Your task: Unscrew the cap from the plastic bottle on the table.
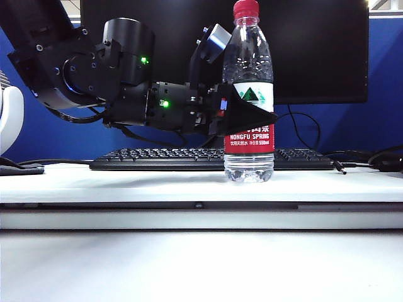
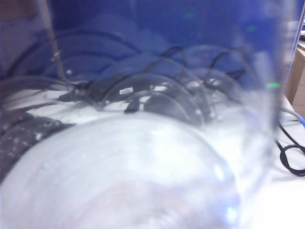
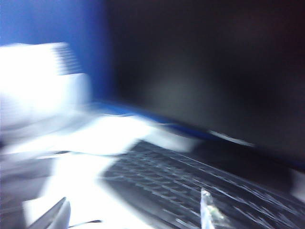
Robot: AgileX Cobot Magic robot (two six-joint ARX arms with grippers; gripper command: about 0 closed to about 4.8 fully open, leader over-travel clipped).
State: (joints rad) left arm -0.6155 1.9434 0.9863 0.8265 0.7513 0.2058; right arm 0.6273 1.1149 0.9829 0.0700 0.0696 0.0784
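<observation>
Your left gripper [image 1: 252, 116] is clamped on the plastic bottle [image 1: 249, 94] at label height, reaching in from the left of the ext. view; one black finger [image 1: 252, 113] crosses the front of the white-and-red label. The bottle stands upright on the table [image 1: 126, 179], just in front of the black keyboard [image 1: 157, 158], w/ a dark monitor [image 1: 315, 50] behind it. The cap [image 1: 245, 9] is on the bottle's neck, at the very top of the ext. view, and nothing touches it.

In the left wrist view you get almost nothing but the bottle [image 2: 143, 167]: clear ribbed plastic right up against the lens, blurred, w/ dark cables showing through it and the white table [image 2: 281, 200] off to one side. The left gripper's fingers aren't visible there.

Your right gripper [image 3: 133, 214] isn't in the ext. view. Its wrist view is heavily motion-blurred; two finger tips [image 3: 52, 217] show at the edge of the picture, well apart, w/ nothing between them, so it's released. Beyond them you can make out the keyboard [image 3: 190, 191], the monitor [image 3: 214, 71] and the blue wall [image 3: 43, 24]. The bottle isn't in that view.
</observation>
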